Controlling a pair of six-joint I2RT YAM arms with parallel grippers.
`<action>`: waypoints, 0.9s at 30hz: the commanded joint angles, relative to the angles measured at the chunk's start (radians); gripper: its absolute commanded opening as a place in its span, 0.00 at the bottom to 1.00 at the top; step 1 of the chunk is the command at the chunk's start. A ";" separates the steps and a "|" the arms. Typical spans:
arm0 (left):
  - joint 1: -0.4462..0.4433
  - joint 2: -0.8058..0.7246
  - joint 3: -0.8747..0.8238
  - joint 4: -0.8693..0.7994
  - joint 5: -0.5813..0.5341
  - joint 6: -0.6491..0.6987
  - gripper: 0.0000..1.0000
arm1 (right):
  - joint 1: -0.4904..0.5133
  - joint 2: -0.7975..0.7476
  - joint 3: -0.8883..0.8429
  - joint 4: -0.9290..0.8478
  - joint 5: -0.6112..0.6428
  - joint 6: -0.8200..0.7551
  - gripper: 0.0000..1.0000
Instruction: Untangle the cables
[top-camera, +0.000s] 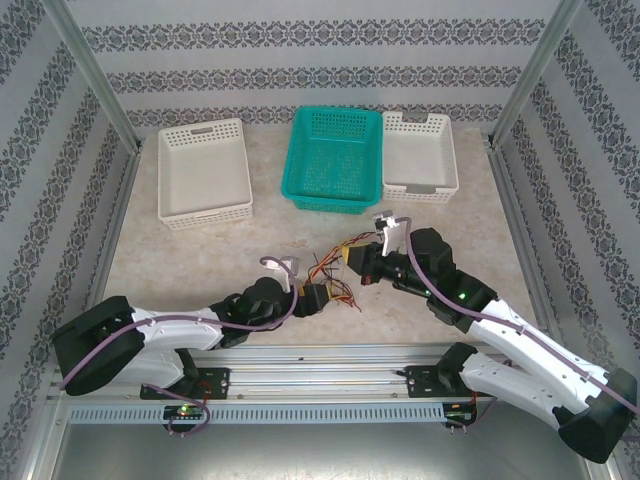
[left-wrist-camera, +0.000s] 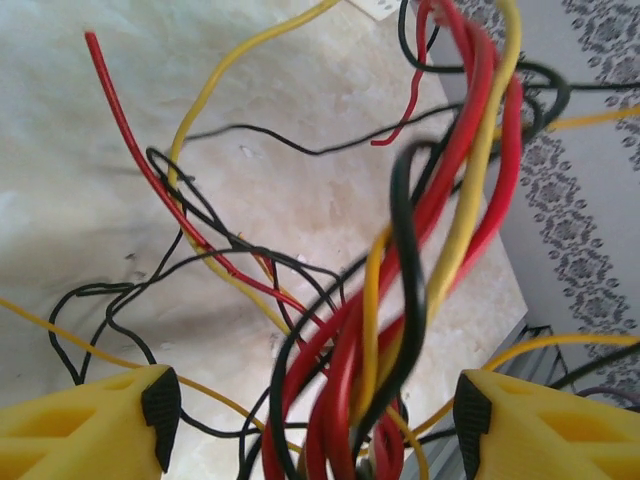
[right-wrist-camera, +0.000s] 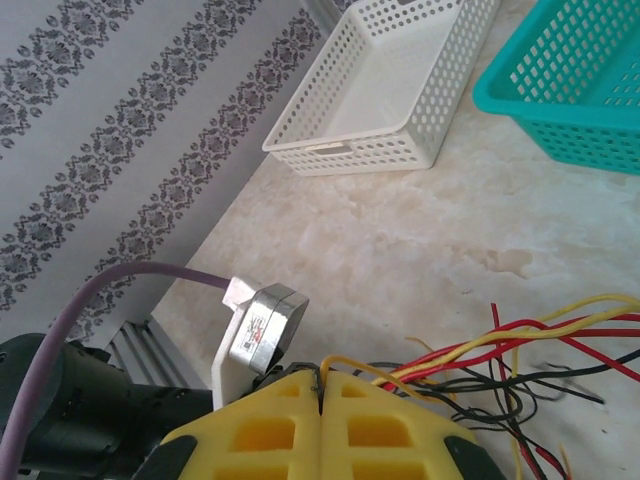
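At the six o'clock side of the counter, between the two arms, the cables form a red, yellow and black tangle. The left gripper sits at their seven o'clock, its fingers spread wide with strands hanging loose between them. The right gripper, at their one o'clock, has its fingers pressed shut beside the bundle.
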 joint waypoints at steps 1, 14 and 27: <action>-0.007 -0.017 -0.026 0.104 -0.045 -0.020 0.67 | -0.007 -0.011 0.006 0.064 -0.055 0.021 0.00; -0.005 -0.127 -0.039 0.001 -0.109 0.012 0.00 | -0.019 -0.054 -0.025 0.003 -0.038 0.012 0.00; -0.002 -0.354 0.064 -0.412 -0.197 0.106 0.00 | -0.192 -0.078 -0.092 -0.083 -0.041 0.054 0.12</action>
